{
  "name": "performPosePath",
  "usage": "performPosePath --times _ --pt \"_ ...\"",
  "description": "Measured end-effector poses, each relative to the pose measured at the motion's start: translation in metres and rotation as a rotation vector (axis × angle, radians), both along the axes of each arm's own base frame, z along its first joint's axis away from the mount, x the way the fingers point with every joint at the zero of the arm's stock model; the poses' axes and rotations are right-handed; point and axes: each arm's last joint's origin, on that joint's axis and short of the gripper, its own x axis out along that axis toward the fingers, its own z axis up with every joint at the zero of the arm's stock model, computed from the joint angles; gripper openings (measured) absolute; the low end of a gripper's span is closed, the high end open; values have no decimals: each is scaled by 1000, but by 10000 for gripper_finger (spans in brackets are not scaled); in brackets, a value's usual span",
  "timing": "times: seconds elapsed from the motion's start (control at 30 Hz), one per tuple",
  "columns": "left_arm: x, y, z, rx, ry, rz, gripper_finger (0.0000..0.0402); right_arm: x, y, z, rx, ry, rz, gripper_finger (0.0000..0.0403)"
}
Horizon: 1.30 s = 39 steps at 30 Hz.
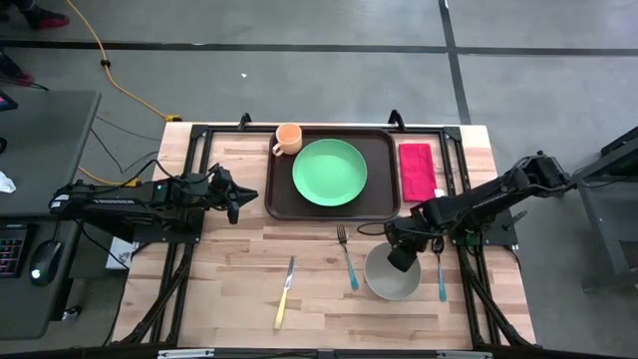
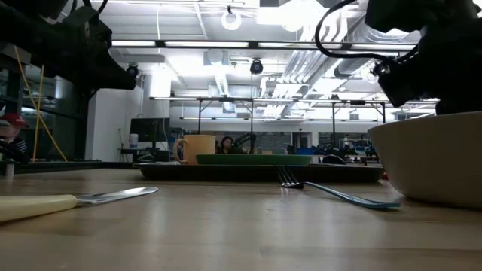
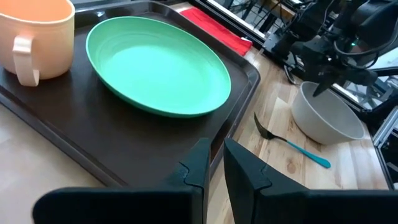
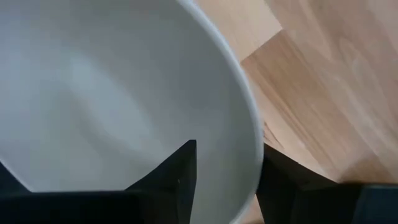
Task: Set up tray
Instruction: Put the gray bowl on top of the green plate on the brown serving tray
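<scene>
High view: tray (image 1: 282, 195) at table far centre. Right gripper (image 1: 402, 254) at tray's 5 o'clock, fingers straddling bowl (image 1: 384, 280) rim, not clamped. Left gripper (image 1: 235, 195) at tray's 9 o'clock, nearly closed, empty.

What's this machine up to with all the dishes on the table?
It is laying out a meal tray. The right gripper is at the white bowl, one finger inside its rim and one outside, on the bare wood near the tray. The green plate and the orange mug already sit on the tray. A red napkin lies beside it, and a fork, a knife and a blue-handled utensil wait on the table. The left gripper hangs idle by the tray's left edge.
</scene>
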Motion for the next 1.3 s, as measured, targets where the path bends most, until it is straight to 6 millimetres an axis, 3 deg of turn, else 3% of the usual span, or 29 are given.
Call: performPosePath --times 0.2,0.57,1.07,1.3 --pt "0 0 0 -1 0 0 76 0 0 0 -12 -6 3 94" --pt "0 0 0 -3 -1 1 76 -1 -1 0 -27 5 1 6" --pt "0 0 0 -3 0 0 76 -2 -2 0 -24 29 -40 1" --pt "0 0 0 -2 0 0 76 3 -1 14 -53 20 -39 0"
